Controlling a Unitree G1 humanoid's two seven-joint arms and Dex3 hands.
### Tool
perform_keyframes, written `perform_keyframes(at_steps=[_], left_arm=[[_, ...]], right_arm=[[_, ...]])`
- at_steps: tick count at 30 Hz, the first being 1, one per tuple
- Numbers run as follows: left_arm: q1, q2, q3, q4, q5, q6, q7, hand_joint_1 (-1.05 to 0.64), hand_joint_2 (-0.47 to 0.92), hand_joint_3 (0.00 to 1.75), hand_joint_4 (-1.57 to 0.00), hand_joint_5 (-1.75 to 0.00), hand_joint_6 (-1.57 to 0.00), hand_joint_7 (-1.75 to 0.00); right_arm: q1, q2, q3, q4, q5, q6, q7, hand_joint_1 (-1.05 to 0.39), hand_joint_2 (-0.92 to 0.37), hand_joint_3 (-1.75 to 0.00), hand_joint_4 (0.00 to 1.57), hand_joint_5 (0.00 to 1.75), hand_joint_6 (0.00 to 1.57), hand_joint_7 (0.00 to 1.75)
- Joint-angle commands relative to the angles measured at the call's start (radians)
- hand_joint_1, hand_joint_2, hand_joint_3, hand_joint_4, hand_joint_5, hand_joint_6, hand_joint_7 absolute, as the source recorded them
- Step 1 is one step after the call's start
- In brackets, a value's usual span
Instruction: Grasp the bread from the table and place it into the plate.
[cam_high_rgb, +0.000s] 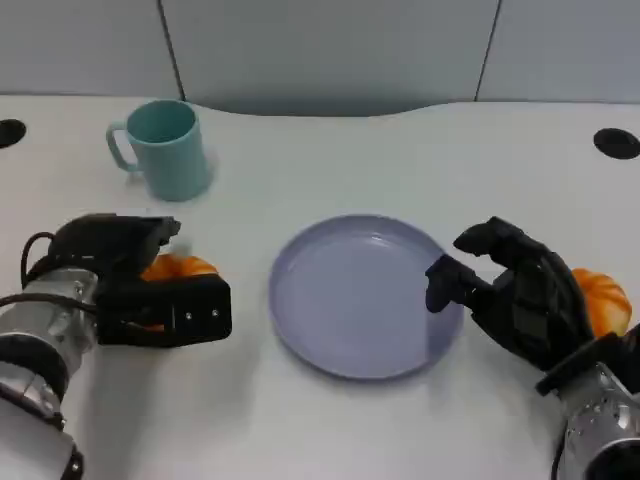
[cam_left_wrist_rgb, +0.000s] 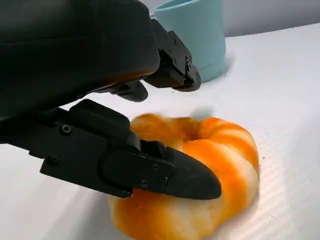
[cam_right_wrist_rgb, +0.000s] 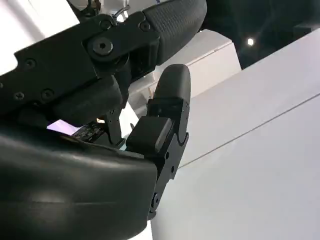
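Note:
An orange-and-white ring-shaped bread lies on the white table left of the plate, mostly covered by my left hand. In the left wrist view the bread rests on the table. The left hand straddles it, with the thumb lying across its near side and the other fingers hovering above it with a gap. The lavender plate holds nothing. My right hand hangs over the plate's right rim with loosely bent fingers that hold nothing; the right wrist view shows the same hand.
A teal mug stands at the back left, close behind the left hand; in the left wrist view the mug is just beyond the bread. A second orange bread lies at the right, partly behind the right hand.

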Motion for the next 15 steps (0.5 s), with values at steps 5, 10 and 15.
perform_keyframes(at_steps=[5,10,15], left_arm=[[0.033,0.004,-0.011,0.008,-0.003,-0.034,0.014,-0.42,0.76,0.01,-0.80,-0.17,-0.63,-0.06],[0.025,0.004,0.002,0.008,-0.025,-0.045,0.007,-0.12,0.77,0.01,-1.08,-0.25,-1.01,-0.19],[0.002,0.019,0.012,0.008,-0.039,-0.054,-0.032,-0.03,0.82,0.02,-1.19,-0.27,-1.18,-0.25]], right_arm=[[0.017,-0.009,-0.004,-0.044,0.023,0.025,-0.006,-0.51,-0.86,-0.01,0.77,1.47,0.93,0.66],[0.010,-0.014,0.000,-0.042,0.018,0.031,-0.013,-0.53,-0.87,-0.01,0.76,1.50,0.93,0.65],[-0.001,-0.012,-0.001,-0.034,0.019,0.025,-0.021,-0.54,-0.87,0.00,0.76,1.51,0.94,0.64]])
